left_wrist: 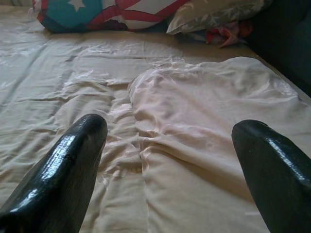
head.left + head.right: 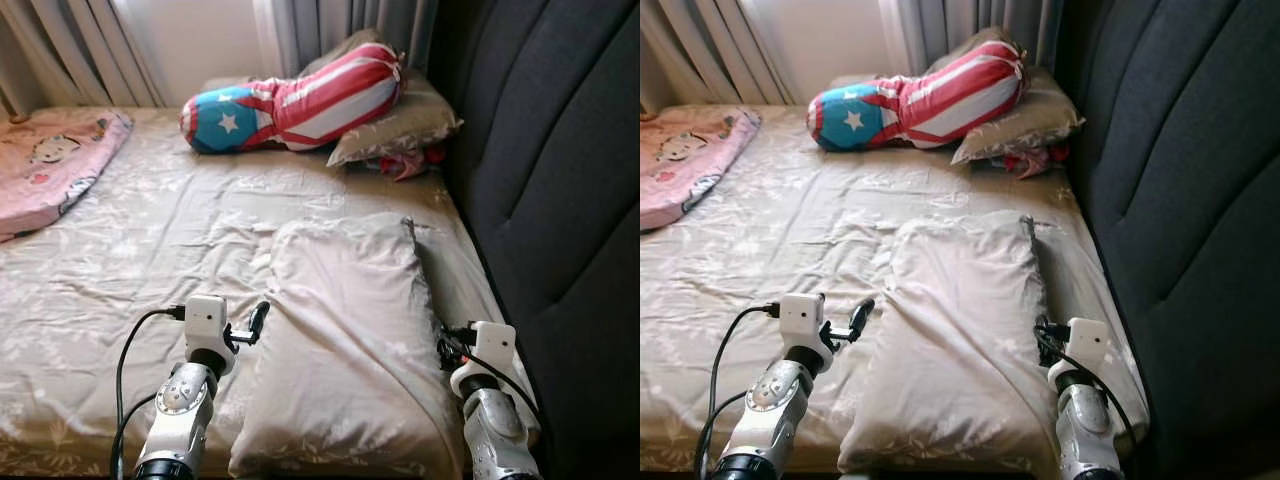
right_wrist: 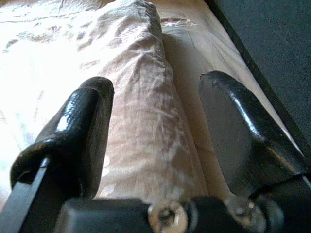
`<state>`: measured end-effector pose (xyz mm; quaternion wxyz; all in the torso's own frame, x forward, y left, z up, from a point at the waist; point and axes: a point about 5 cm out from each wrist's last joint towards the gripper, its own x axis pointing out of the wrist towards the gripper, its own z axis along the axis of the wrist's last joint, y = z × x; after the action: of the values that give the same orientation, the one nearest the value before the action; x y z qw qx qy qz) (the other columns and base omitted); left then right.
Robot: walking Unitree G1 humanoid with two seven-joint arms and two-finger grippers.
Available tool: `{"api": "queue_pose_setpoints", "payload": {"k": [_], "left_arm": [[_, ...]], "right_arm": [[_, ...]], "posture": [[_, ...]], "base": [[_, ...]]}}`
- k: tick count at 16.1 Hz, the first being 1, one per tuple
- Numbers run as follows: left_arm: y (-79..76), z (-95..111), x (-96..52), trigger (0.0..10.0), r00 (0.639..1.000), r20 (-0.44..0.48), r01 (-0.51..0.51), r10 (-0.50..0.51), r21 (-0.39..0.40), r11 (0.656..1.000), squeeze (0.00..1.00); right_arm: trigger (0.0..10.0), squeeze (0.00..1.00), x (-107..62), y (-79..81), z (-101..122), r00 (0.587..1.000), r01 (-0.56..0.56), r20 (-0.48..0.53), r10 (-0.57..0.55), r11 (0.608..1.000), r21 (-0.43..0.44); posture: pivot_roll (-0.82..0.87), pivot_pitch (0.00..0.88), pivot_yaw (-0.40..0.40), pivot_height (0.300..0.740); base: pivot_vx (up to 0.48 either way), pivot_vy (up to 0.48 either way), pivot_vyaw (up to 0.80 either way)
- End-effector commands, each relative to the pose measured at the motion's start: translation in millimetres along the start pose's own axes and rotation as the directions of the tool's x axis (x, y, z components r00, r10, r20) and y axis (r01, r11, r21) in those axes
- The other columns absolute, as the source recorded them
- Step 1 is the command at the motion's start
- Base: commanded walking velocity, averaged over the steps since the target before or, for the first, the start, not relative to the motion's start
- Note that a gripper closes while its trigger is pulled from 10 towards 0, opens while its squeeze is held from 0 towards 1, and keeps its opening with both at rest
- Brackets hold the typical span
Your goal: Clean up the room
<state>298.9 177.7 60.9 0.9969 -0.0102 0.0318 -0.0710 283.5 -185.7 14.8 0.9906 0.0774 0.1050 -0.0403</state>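
Beige bed sheet (image 2: pixel 150 250), rumpled, running up to grey curtains (image 2: pixel 70 50) at the far end and a dark padded headboard (image 2: pixel 560 180) on the right.

Near pillow (image 2: pixel 345 340) as landmark — pale, lying lengthwise at the near edge of the bed. Left gripper (image 1: pixel 167 165) just beside its left edge, fingers spread wide, holding nothing. Right gripper (image 3: pixel 155 141) at its right edge, between pillow and headboard, fingers parted astride the pillow's side seam, not closed on it.

Probably the step in hand: moving away from the pillow after letting it go. Next move calls for turning away with both grippers open, leaving the pillow lying.

Counted: at least three plain pillows, the second (image 2: pixel 400 125) far beyond the landmark; one flag-patterned bolster (image 2: pixel 290 100) resting on that second one; one pink blanket (image 2: pixel 50 160) far left; one red scrap of cloth (image 2: pixel 405 162) under the far pillow.
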Motion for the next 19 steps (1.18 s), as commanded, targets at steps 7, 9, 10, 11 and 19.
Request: {"api": "queue_pose_setpoints", "payload": {"k": [7, 9, 10, 11, 19], "left_arm": [[2.5, 1.9, -0.1, 10.0, 1.0, -0.01, 0.015, -0.015, 0.023, 1.0, 0.0], [5.2, 6.1, -0.1, 10.0, 1.0, -0.002, 0.018, -0.017, 0.03, 0.999, 0.0], [6.7, 8.1, -0.2, 10.0, 1.0, 0.001, 0.018, -0.018, 0.034, 0.999, 0.0], [7.9, 9.0, -1.1, 10.0, 1.0, 0.001, 0.019, -0.019, 0.038, 0.999, 0.0], [10.4, 12.9, -11.2, 10.0, 0.999, -0.018, 0.043, -0.042, 0.06, 0.997, 0.0]], "right_arm": [[10.0, 0.0, -10.3, -11.7, -37.9, 0.958, 0.12, -0.258, -0.126, 0.992, -0.04], [10.0, 1.0, -9.1, -12.1, -41.2, 0.941, 0.146, -0.309, -0.137, 0.989, 0.004], [10.0, 1.0, -8.4, -12.9, -42.6, 0.929, 0.165, -0.339, -0.15, 0.986, 0.015], [10.0, 1.0, -8.1, -12.9, -43.5, 0.922, 0.177, -0.355, -0.153, 0.984, 0.035], [10.0, 1.0, -17.5, -12.6, -59.1, 0.88, 0.19, -0.447, -0.161, 0.982, 0.019]], "posture": [[0.03, 0.0, 0.02, 0.7], [0.05, 0.0, 0.025, 0.7], [0.06, 0.0, 0.029, 0.7], [0.07, 0.0, 0.033, 0.7], [0.11, 0.039, 0.072, 0.7]], "base": [[0.0, 0.0, 0.0], [0.0, 0.0, 0.0], [0.0, 0.0, 0.0], [0.0, 0.0, 0.0], [0.0, 0.0, 0.0]]}}
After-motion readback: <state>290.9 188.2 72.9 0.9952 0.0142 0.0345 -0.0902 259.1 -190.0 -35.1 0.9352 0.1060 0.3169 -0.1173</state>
